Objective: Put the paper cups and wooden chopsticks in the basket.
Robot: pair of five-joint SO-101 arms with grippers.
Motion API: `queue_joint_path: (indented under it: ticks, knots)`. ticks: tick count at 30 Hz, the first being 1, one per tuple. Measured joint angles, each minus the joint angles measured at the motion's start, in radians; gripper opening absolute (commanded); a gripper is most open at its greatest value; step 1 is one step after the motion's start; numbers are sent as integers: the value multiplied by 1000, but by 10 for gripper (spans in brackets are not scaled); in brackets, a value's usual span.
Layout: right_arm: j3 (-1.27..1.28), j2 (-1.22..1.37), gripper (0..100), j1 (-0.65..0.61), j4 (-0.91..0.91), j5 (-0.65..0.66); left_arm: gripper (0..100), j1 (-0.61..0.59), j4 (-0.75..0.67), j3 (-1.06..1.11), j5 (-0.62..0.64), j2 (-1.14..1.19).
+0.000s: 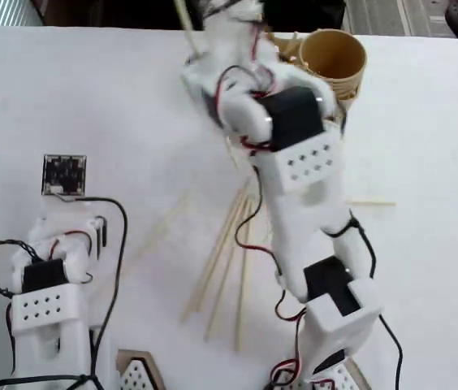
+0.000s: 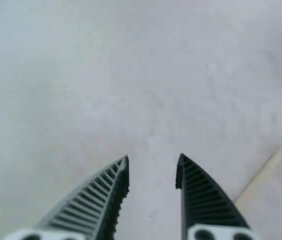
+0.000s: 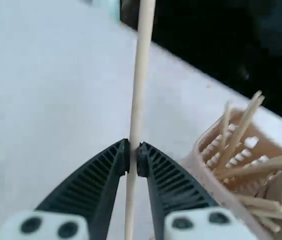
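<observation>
My right gripper (image 3: pixel 133 150) is shut on a wooden chopstick (image 3: pixel 142 60) that stands nearly upright between the fingers. It is just beside the pale basket (image 3: pixel 203 150), which holds several chopsticks (image 3: pixel 241 132). In the high view the held chopstick (image 1: pixel 185 24) sticks up at the table's far edge, left of the basket (image 1: pixel 284 46). A tan paper cup (image 1: pixel 332 55) sits in the basket. Several loose chopsticks (image 1: pixel 222 258) lie fanned on the table in the middle. My left gripper (image 2: pixel 152 165) hangs open over bare table, with one chopstick (image 2: pixel 271 165) off to its side.
The white table (image 1: pixel 91 97) has free room at the left and far right. A single chopstick (image 1: pixel 371 203) lies right of the right arm. The left arm (image 1: pixel 46 284) sits at the near left. Black cables trail beside both arm bases.
</observation>
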Motion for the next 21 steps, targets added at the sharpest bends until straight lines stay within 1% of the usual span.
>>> queue_joint_path:
  ticks: [4,10,14,21]
  knots:
    - [-38,-2,18,84,-190,-84,164,0,0,0,0,0]
    - [-38,17,18,180,-408,-109,164,0,0,0,0,0]
    - [-38,98,18,219,-483,-109,164,0,0,0,0,0]
    - [-37,241,18,242,-540,-109,164,0,0,0,0,0]
